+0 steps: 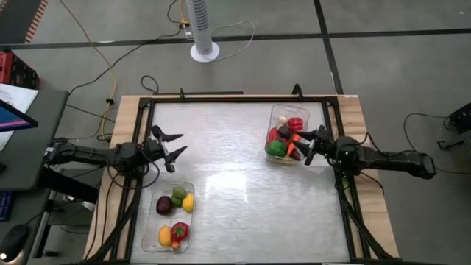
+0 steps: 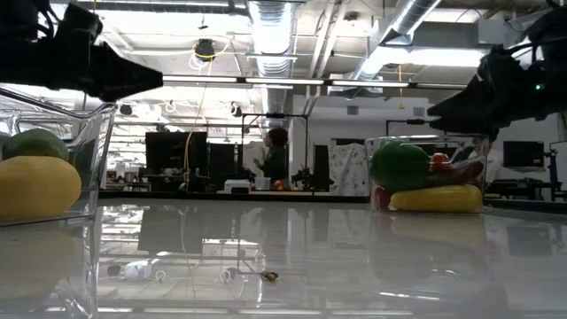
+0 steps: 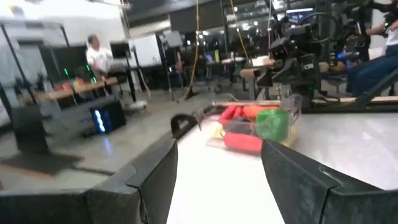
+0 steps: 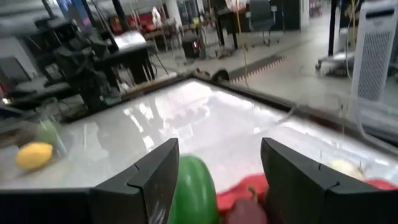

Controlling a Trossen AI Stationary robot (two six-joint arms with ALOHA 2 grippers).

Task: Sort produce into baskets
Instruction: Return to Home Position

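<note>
Hovering above the silvery table top (image 1: 243,184), both arms are empty-handed right now. The left gripper (image 1: 174,146) has its fingers spread wide, nothing between them, only bare table below. Off to one side of those fingertips, near but apart, sits a clear rectangular plastic tray (image 1: 168,184). Inside it are a dark purple round piece (image 1: 164,205), a small green piece (image 1: 178,195), a yellow piece (image 1: 188,203), a red pepper (image 1: 180,230) and an orange-yellow piece (image 1: 165,235).

Straight ahead of the left fingers and well apart from them, the right gripper (image 1: 310,145) is parted too, pinching nothing. It is poised over one edge of the second clear plastic tray (image 1: 289,106). A glossy round green piece (image 1: 276,149) lies just beneath its fingertips, with bright red peppers (image 1: 295,124) a little beyond. Every piece I can spot lies inside one tray or the other.

My read on handling: these pieces look smooth, rounded and light, so likely slippery. Close across the narrow waist, not the curved ends. The trays look thin and light and would probably skate on that shiny top, so pinch a side wall at the rim.
</note>
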